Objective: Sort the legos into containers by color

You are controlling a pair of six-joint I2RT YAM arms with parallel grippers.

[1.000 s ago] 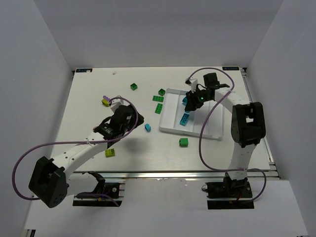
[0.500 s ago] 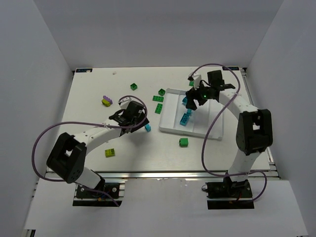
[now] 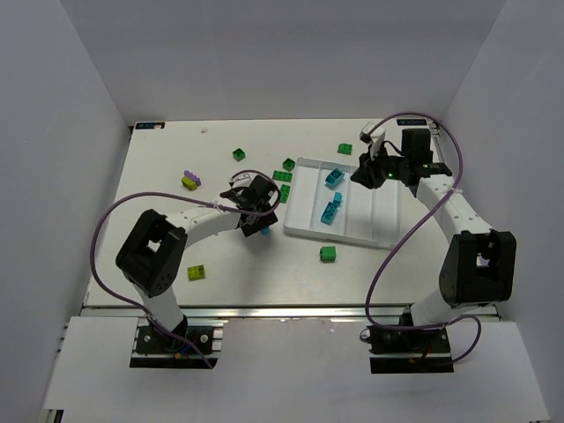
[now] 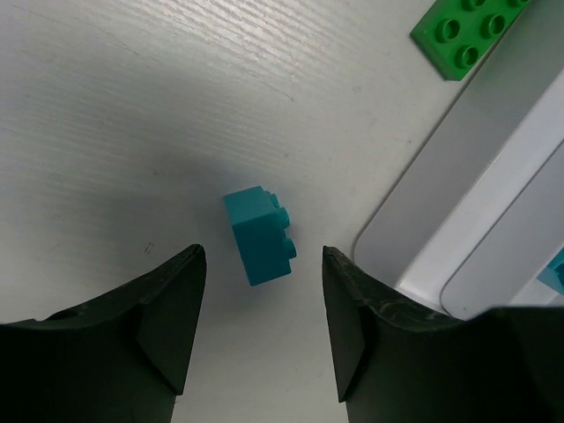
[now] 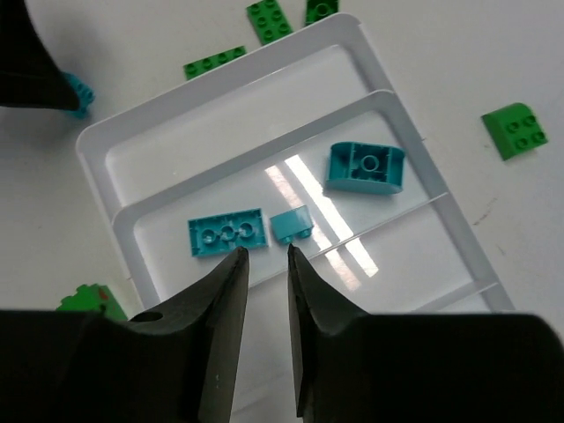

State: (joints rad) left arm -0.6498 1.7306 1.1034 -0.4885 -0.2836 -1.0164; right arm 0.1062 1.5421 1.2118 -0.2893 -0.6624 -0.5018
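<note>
Cyan lego (image 3: 264, 232): top view, centre-left, under left gripper (image 3: 257, 214), beside tray (image 3: 304, 231). Left wrist view: mid-frame on table (image 4: 132, 106), between parted fingers (image 4: 172, 326), untouched. Right wrist view: three cyan legos (image 5: 227, 236) share one tray compartment, above right gripper (image 5: 266, 256); claw narrowly apart, empty.

The left hand (image 3: 261, 220) hangs low over the worktop (image 3: 159, 167), with a cyan brick (image 3: 264, 232) right at its fingertips. The right hand (image 3: 359, 174) hovers over the tray (image 3: 379, 213). A cyan pair (image 3: 335, 177) lies inside, just beyond its tips.
</note>
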